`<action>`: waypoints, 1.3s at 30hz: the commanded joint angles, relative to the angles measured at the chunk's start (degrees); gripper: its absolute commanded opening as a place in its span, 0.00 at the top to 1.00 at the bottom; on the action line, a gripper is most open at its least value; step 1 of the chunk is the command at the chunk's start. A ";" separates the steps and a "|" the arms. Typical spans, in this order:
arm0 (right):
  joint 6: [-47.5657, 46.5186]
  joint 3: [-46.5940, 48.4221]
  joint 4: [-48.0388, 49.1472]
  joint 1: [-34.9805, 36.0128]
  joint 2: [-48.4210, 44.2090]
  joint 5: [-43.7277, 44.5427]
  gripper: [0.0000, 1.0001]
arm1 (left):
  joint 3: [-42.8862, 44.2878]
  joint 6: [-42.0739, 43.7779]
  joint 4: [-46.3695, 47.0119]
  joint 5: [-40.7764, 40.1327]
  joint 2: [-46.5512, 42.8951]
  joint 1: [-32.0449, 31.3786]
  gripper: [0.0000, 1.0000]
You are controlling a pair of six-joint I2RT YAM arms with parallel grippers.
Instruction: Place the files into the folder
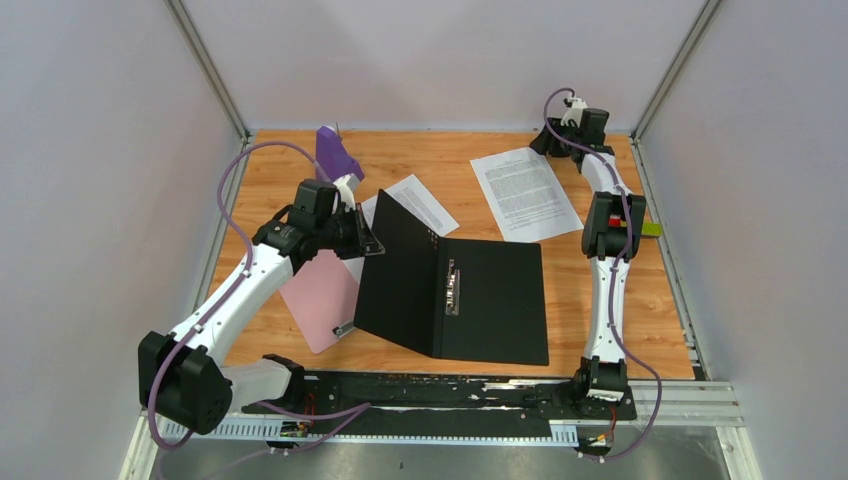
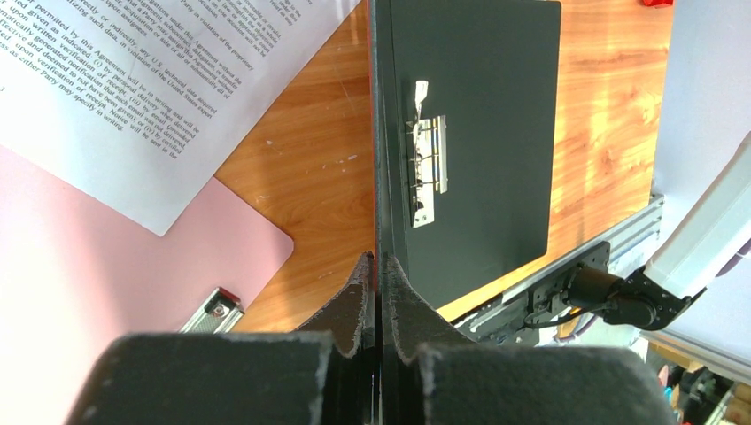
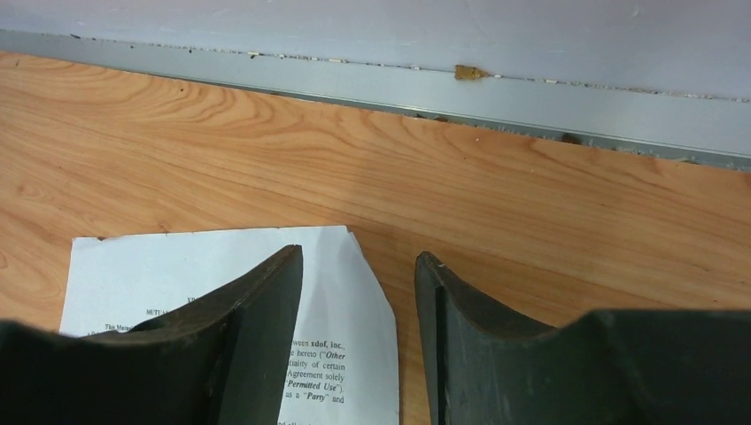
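The folder (image 1: 490,300) lies open in the middle of the table, black inside, with its metal clip (image 1: 452,290) by the spine. My left gripper (image 1: 372,240) is shut on the edge of the folder's left cover (image 2: 376,133) and holds it up on edge. One printed sheet (image 1: 525,192) of the files lies at the back right. The other sheet (image 1: 420,203) lies partly behind the raised cover. My right gripper (image 3: 359,257) hangs low over the far corner of the back-right sheet (image 3: 341,301), jaws apart, one finger over the paper and one over bare wood.
A pink clipboard (image 1: 322,300) lies left of the folder, under the left arm, its clip (image 2: 212,312) near the front. A purple object (image 1: 335,155) stands at the back left. The back wall rail (image 3: 443,88) runs close beyond the right gripper.
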 commanded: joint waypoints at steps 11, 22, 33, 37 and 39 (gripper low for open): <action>-1.45 2.71 0.07 0.42 -0.56 -1.90 0.59 | 3.50 0.12 -0.59 1.17 -1.72 0.13 1.00; -1.40 3.83 -0.91 0.42 -0.03 -0.41 0.77 | 4.59 -0.35 -1.03 1.49 -2.05 0.18 1.00; -3.29 4.07 -2.14 1.47 -0.30 2.59 0.88 | 4.83 -0.59 -1.44 1.26 -2.61 0.12 1.00; -3.02 4.04 -2.04 1.47 -0.30 3.21 0.82 | 5.77 -0.09 -2.25 0.97 -2.48 0.12 1.00; -3.04 4.08 -2.00 1.47 -0.28 3.32 0.75 | 5.92 -0.03 -2.53 0.82 -2.49 0.12 1.00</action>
